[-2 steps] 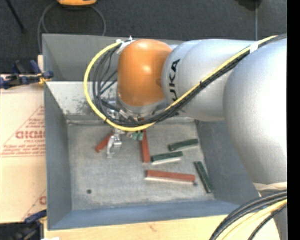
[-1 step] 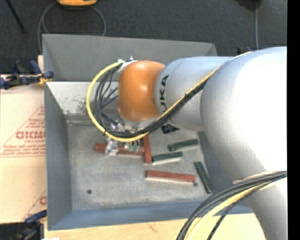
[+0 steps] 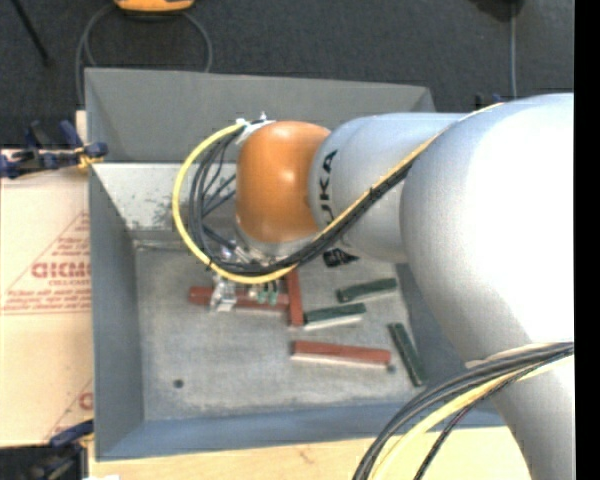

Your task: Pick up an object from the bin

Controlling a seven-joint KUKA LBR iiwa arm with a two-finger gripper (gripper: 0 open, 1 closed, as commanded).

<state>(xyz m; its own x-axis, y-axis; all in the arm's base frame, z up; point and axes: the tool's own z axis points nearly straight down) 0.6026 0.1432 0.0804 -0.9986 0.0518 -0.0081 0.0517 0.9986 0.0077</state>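
My gripper (image 3: 223, 294) is low in the bin's middle, mostly hidden under the arm's orange cover. Its metal tip sits right on a red-brown bar (image 3: 202, 296) that lies flat and runs to the right under it. A small green piece (image 3: 269, 293) lies just right of the tip. Beside that, a second red-brown bar (image 3: 295, 301) lies lengthwise toward the front.
More flat bars lie to the right and front: a pale green one (image 3: 333, 315), a dark green one (image 3: 368, 289), a long red-brown one (image 3: 340, 354) and another dark green one (image 3: 405, 354). The arm covers the bin's right and back.
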